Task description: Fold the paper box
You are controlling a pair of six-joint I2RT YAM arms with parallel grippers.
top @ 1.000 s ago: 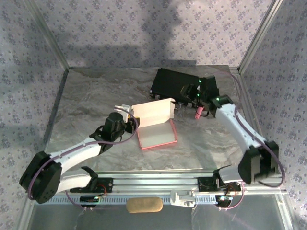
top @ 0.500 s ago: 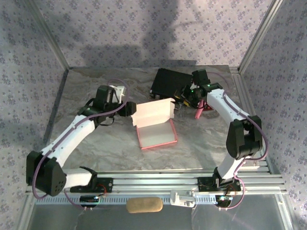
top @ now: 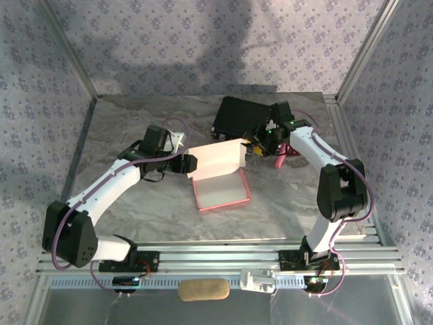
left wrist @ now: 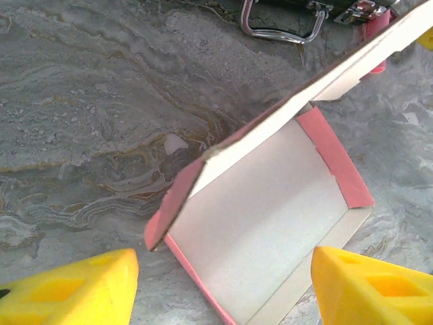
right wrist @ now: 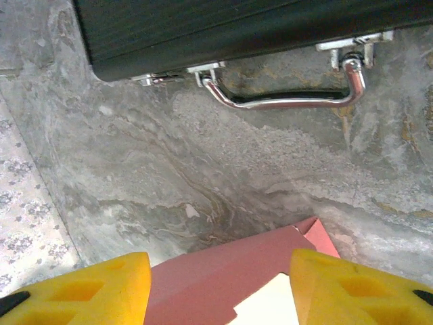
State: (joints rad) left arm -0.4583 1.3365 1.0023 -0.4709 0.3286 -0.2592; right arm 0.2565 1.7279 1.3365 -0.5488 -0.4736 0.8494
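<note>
The paper box lies mid-table as a salmon-pink tray with a pale inside. Its lid stands up along the far side. My left gripper hovers open at the lid's left end. From the left wrist, the tray and lid edge lie below, with the yellow fingertips wide apart and holding nothing. My right gripper is open at the lid's right end. From the right wrist, the lid's pink back lies below and between the spread fingertips, untouched.
A black hard case with metal latches and a handle lies just behind the box. A small pink microphone rests to the box's right. Patterned walls close the table on three sides. A tan oval pad sits beyond the front rail.
The left gripper turned in place at the lid's left end. The right arm folded inward, bringing its gripper left to the lid's right end. The box stayed put.
</note>
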